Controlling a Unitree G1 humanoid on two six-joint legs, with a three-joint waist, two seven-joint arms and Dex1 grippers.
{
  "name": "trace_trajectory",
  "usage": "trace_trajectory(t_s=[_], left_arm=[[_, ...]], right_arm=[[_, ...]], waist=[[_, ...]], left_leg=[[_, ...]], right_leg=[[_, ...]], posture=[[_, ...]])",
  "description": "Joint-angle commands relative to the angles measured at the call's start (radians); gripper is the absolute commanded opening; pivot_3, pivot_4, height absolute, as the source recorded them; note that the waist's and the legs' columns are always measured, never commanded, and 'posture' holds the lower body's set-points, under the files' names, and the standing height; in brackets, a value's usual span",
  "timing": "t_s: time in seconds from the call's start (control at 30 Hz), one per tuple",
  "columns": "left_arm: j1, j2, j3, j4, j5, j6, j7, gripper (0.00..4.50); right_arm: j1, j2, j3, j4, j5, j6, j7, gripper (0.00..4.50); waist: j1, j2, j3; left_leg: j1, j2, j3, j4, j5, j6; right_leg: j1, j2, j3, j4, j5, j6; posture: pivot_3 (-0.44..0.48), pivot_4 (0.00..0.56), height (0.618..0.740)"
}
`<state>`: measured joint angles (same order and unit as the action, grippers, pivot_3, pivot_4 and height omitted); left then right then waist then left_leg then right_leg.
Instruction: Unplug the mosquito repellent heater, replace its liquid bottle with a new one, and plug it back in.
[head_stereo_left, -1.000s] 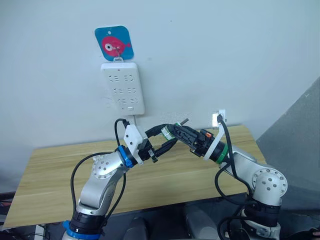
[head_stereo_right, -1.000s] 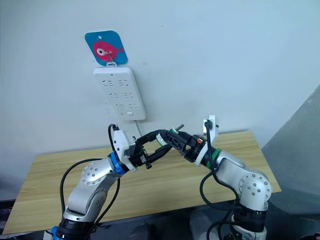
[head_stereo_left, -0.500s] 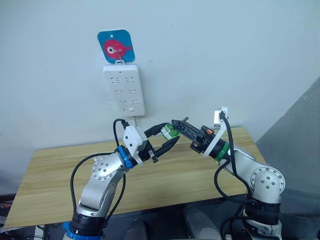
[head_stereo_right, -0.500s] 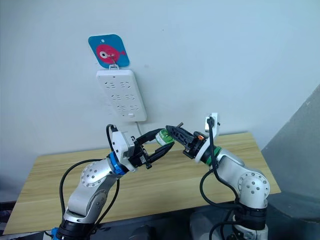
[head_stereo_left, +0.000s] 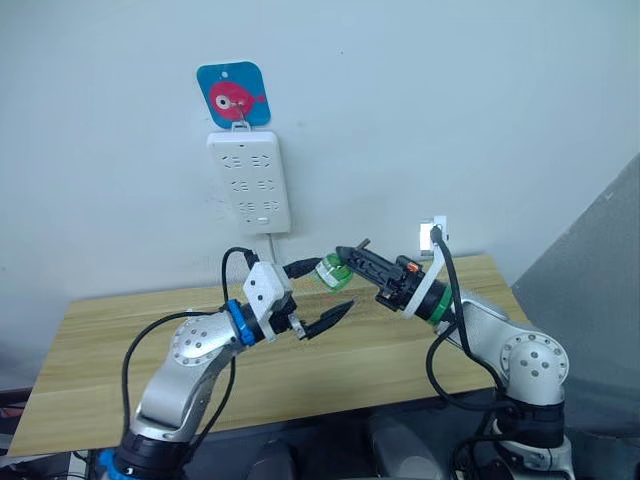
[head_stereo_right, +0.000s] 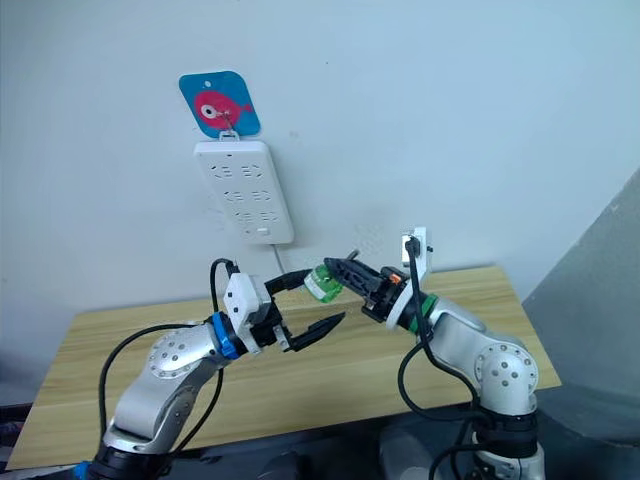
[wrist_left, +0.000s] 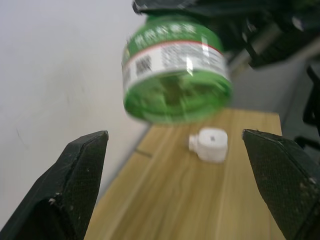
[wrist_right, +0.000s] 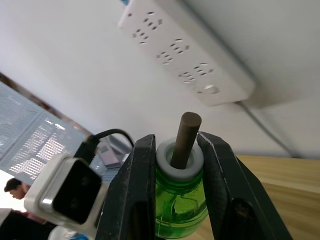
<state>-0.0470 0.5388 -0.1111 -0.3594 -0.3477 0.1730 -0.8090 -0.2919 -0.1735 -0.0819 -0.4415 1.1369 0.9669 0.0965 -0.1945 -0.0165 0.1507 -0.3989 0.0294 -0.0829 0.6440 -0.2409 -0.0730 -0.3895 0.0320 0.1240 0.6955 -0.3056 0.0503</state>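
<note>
Right gripper (wrist_right: 175, 165) is clamping the neck of the green liquid bottle (wrist_left: 176, 75), one finger on each side of the white collar, with the dark wick rising between them. It is holding the bottle in the air above the wooden table (head_stereo_left: 120, 350), tilted, its base pointing toward the left gripper (head_stereo_left: 322, 298). Left gripper is standing wide open and holding nothing, its fingers spread just below and beside the bottle's base.

The mosquito repellent heater (wrist_left: 210, 145) is lying on the table, unplugged and well apart from the white power strip (head_stereo_left: 249, 180) hanging on the wall.

Recommended handling:
- Keep the neck grip firm; the smooth plastic is likely to slip.
- Avoid pressing on the wick, which probably bends easily.
- Steady the heater with the free gripper before seating the bottle.
</note>
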Motion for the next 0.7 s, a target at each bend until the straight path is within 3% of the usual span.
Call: trace_trajectory(t_s=[0.03, 0.13, 0.3, 0.5, 0.7], left_arm=[[0.036, 0.086, 0.032, -0.047, 0.024, 0.030, -0.033, 4.50], [0.055, 0.125, 0.032, -0.073, 0.011, 0.076, -0.038, 4.50], [0.083, 0.168, 0.038, -0.122, -0.006, 0.132, -0.060, 4.50], [0.094, 0.194, 0.041, -0.156, -0.008, 0.182, -0.064, 4.50], [0.097, 0.180, 0.051, -0.191, 0.000, 0.219, -0.019, 4.50]], right_arm=[[0.025, -0.106, 0.115, 0.073, -0.360, -0.247, 0.095, 0.87], [0.026, -0.190, 0.285, 0.229, -0.711, -0.539, 0.145, 0.87], [0.000, -0.151, 0.352, 0.545, -0.971, -0.849, 0.127, 0.87], [-0.086, -0.082, 0.338, 0.921, -1.125, -1.081, 0.081, 0.87], [-0.187, 0.012, 0.266, 1.204, -1.103, -1.200, 0.129, 0.87]], waist=[[0.001, 0.000, 0.000], [0.001, 0.000, 0.000], [0.002, 0.000, 0.000], [0.008, 0.000, 0.000], [0.013, 0.000, 0.000]], left_leg=[[0.000, 0.000, 0.000, 0.000, 0.000, 0.000], [0.001, 0.000, 0.001, 0.000, 0.000, 0.000], [0.001, 0.000, 0.002, -0.001, 0.000, 0.000], [0.002, 0.000, 0.002, 0.000, 0.000, 0.000], [0.003, 0.000, 0.001, 0.000, 0.000, 0.000]], right_leg=[[0.000, 0.000, 0.000, 0.000, 0.000, 0.000], [0.000, 0.000, 0.000, 0.000, 0.000, 0.000], [0.000, 0.000, 0.001, 0.000, 0.000, 0.000], [0.001, 0.000, 0.001, 0.001, 0.000, 0.000], [0.001, 0.000, 0.001, 0.002, 0.003, -0.005]], posture=[[-0.128, 0.075, 0.740], [-0.121, 0.077, 0.740], [-0.097, 0.083, 0.740], [-0.075, 0.086, 0.740], [-0.051, 0.100, 0.740]])
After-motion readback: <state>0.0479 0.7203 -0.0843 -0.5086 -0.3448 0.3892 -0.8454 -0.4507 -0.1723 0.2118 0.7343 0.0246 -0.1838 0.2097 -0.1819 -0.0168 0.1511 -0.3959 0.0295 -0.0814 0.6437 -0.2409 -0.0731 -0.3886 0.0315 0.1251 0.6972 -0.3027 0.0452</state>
